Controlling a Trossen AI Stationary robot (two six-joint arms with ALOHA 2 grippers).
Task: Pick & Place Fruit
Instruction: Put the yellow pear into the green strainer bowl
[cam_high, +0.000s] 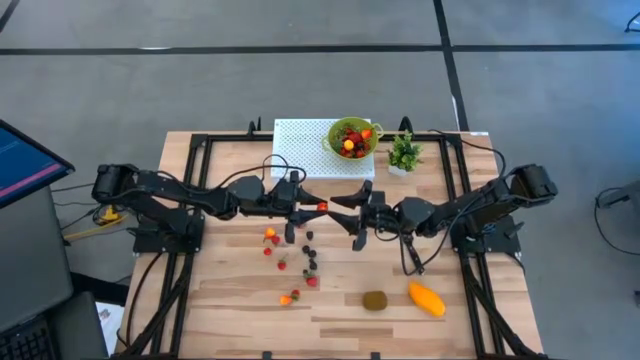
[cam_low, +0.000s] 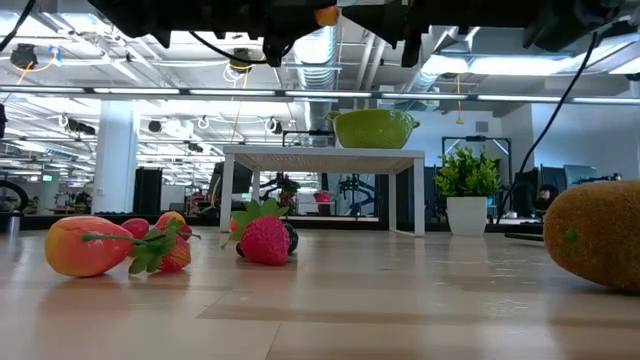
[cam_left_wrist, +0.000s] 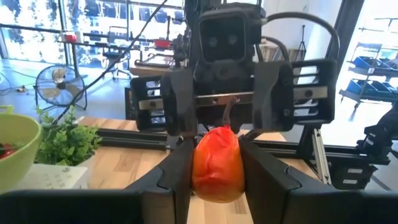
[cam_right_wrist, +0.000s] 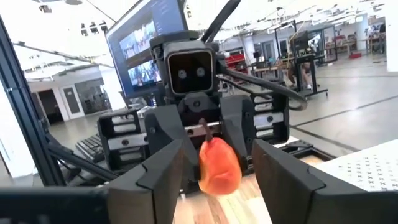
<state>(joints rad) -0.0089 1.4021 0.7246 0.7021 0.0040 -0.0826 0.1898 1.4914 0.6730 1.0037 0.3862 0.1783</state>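
A red-orange fruit (cam_high: 321, 206) with a short brown stem hangs high over the table's middle, between my two grippers, which face each other level. My left gripper (cam_high: 308, 207) comes from the table's left and is shut on it. My right gripper (cam_high: 338, 205) comes from the right and is open. Its fingers (cam_right_wrist: 163, 167) stand on either side of the fruit (cam_right_wrist: 217, 165), with a gap on both sides. More fruit lies on the table: small berries (cam_high: 308, 255), a brown kiwi (cam_high: 375, 299) and an orange-yellow mango (cam_high: 427, 298). My left gripper pinches the fruit's two sides (cam_left_wrist: 200, 168) between its two fingers (cam_left_wrist: 177, 171). The fingers reach in level from the table's left. The fruit is lifted clear of the table, upright, with its stem (cam_left_wrist: 227, 117) pointing up.
A green bowl (cam_high: 352, 138) holding fruit stands on a white perforated stand (cam_high: 300, 145) at the far middle. A small potted plant (cam_high: 404, 153) stands beside it. Black frame rails (cam_high: 200, 150) run along the table's left and right sides. Bare wood lies along the near edge.
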